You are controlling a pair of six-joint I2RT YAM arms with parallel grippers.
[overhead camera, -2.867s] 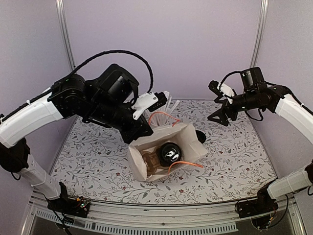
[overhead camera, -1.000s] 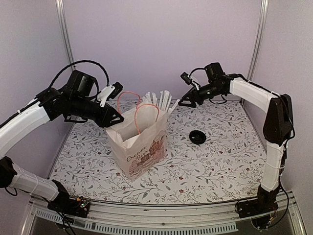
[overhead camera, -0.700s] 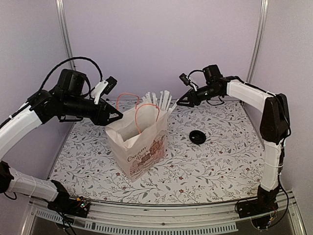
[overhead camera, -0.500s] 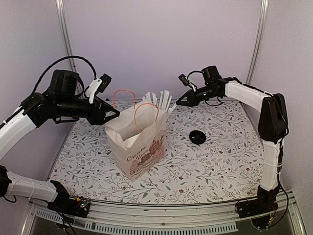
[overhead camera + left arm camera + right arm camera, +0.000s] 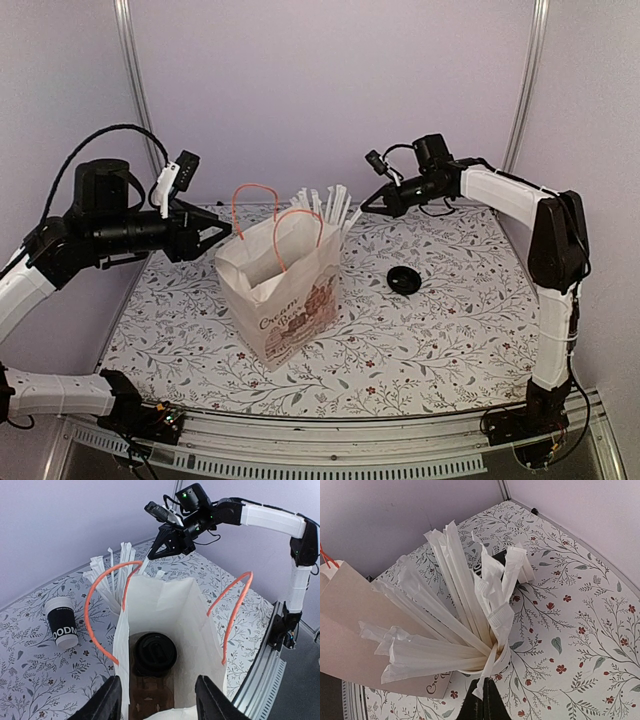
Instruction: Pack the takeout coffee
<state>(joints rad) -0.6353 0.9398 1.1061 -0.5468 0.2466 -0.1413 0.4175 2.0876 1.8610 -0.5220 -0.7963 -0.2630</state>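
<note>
The takeout coffee (image 5: 156, 654) stands inside the white paper bag (image 5: 165, 600), and only its round black lid shows from above. The bag (image 5: 285, 290) stands upright at mid-table with its orange handles up. My left gripper (image 5: 160, 700) hangs open above and to the left of the bag's mouth, holding nothing; in the top view the left gripper (image 5: 215, 232) is just left of the handles. My right gripper (image 5: 482, 695) is shut on the end of one wrapped stick (image 5: 489, 672) that rises from the white cup of sticks (image 5: 470, 630) behind the bag.
A loose black lid (image 5: 404, 279) lies on the floral mat right of the bag. A dark lidless cup with white lettering (image 5: 62, 625) stands behind the bag on the left. The back wall is close behind the sticks.
The bag, earlier on its side, now stands upright. My left arm has pulled back to the left with its jaws open. My right gripper has closed on a wrapped stick.
</note>
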